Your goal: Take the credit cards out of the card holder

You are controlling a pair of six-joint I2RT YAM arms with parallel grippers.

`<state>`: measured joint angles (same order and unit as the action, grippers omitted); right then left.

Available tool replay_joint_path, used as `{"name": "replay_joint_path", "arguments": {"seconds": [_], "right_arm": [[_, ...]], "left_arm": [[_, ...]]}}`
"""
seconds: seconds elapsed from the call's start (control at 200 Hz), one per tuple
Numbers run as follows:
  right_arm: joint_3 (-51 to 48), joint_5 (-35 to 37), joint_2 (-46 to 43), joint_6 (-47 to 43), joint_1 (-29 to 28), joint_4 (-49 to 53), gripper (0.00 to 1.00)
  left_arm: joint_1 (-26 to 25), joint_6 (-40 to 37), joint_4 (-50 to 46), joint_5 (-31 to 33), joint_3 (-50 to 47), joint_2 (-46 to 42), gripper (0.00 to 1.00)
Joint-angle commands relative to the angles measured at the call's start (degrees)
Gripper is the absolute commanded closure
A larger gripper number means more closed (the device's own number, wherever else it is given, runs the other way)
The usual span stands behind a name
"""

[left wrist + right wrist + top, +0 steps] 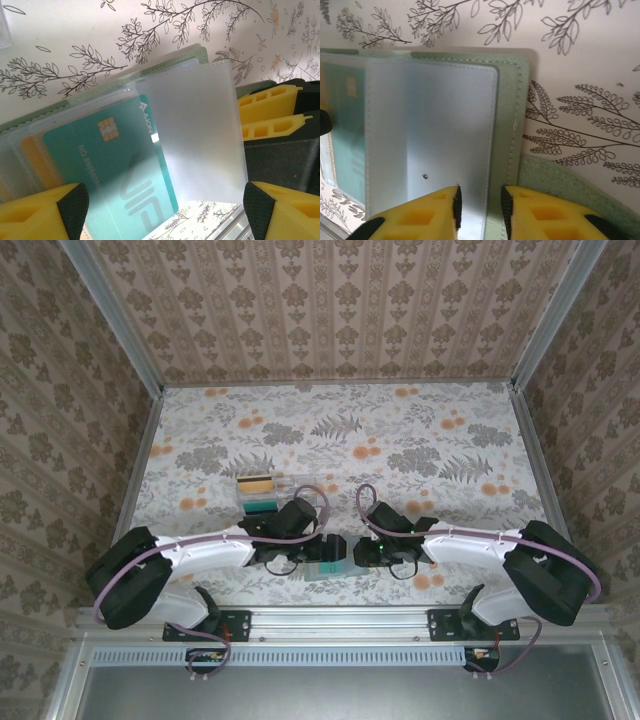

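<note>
The card holder lies open near the table's front edge, between both grippers. In the left wrist view its sage-green cover frames frosted sleeves. A teal credit card with a gold chip lies among the sleeves, and an orange card lies under it on the left. My left gripper stands wide open over the teal card, with neither pad touching it. My right gripper hovers at the holder's right side. Its jaws are a narrow gap apart over the sleeve edge and green cover.
A clear plastic tray holding cards stands just behind the left gripper. The aluminium rail of the table's front edge runs right below the holder. The right gripper's yellow fingers sit close to the left one's.
</note>
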<state>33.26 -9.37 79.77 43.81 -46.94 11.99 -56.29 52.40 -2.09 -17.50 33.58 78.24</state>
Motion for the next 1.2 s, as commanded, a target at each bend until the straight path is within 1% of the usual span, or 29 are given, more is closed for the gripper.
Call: {"name": "replay_joint_path", "arguments": {"seconds": [0.0, 0.06, 0.12, 0.21, 0.305, 0.385, 0.445, 0.535, 0.58, 0.65, 0.67, 0.745, 0.82, 0.955, 0.975, 1.025, 1.195], "right_arm": [[-1.5, 3.4, -1.9, 0.1, -0.1, 3.6, 0.63], [-1.5, 4.0, -3.2, 0.1, 0.2, 4.6, 0.62], [-1.5, 4.3, -4.9, 0.0, 0.8, 5.6, 0.59], [-1.2, 4.6, -8.1, -0.4, 2.3, 7.5, 0.59], [-0.4, 4.4, -12.1, -0.8, 3.0, 8.5, 0.59], [0.1, 2.7, -14.5, -0.9, 3.0, 6.9, 0.62], [0.4, -0.3, -14.7, -0.8, 3.1, 4.3, 0.64], [1.3, -4.7, -12.6, -0.3, 3.1, 1.0, 0.71], [1.6, -6.7, -11.1, 0.1, 3.0, -0.6, 0.73], [1.8, -9.1, -8.9, 0.8, 2.9, -3.5, 0.79], [1.8, -9.6, -8.2, 1.1, 2.8, -4.3, 0.79], [1.8, -11.3, -5.6, 2.0, 2.6, -6.9, 0.82], [1.8, -12.6, -3.1, 2.8, 2.5, -9.1, 0.83], [1.7, -13.7, -0.5, 3.7, 2.3, -11.8, 0.82], [1.6, -13.8, 1.3, 3.9, 2.2, -12.3, 0.83], [1.6, -14.5, 2.6, 4.2, 2.2, -13.6, 0.82], [2.3, -15.5, 6.4, 4.7, 2.2, -15.4, 0.82]], "left_arm": [[-0.5, -1.2, -0.4, -0.6, 1.8, -1.1, 0.12], [-0.5, -1.4, -0.7, -0.7, 2.0, -1.6, 0.10], [-0.6, -1.7, -2.1, -0.2, 2.4, -2.4, 0.10], [-0.2, -1.8, -4.7, 1.5, 2.5, -4.5, 0.12], [0.5, -1.5, -6.4, 2.8, 1.0, -7.6, 0.16], [1.4, -0.7, -7.2, 3.4, -1.2, -9.7, 0.29], [1.8, 0.0, -7.4, 3.8, -2.8, -10.6, 0.46], [2.0, 0.7, -6.9, 4.0, -4.4, -10.7, 0.70], [2.0, 1.0, -6.7, 4.1, -4.8, -10.3, 0.77], [2.0, 1.3, -5.5, 4.1, -5.4, -9.2, 0.92], [2.0, 1.3, -5.2, 4.1, -5.4, -8.7, 0.94], [2.0, 1.4, -4.5, 3.7, -5.3, -6.7, 0.97], [1.9, 1.6, -3.8, 3.2, -5.0, -4.4, 1.00], [1.5, 1.8, -3.2, 3.1, -4.8, -2.3, 1.00], [1.4, 1.8, -3.2, 3.0, -4.7, -2.0, 1.00], [1.3, 1.8, -3.2, 3.1, -4.8, -1.6, 1.00], [1.2, 1.9, -4.0, 2.8, -4.3, -0.6, 1.00]]}}
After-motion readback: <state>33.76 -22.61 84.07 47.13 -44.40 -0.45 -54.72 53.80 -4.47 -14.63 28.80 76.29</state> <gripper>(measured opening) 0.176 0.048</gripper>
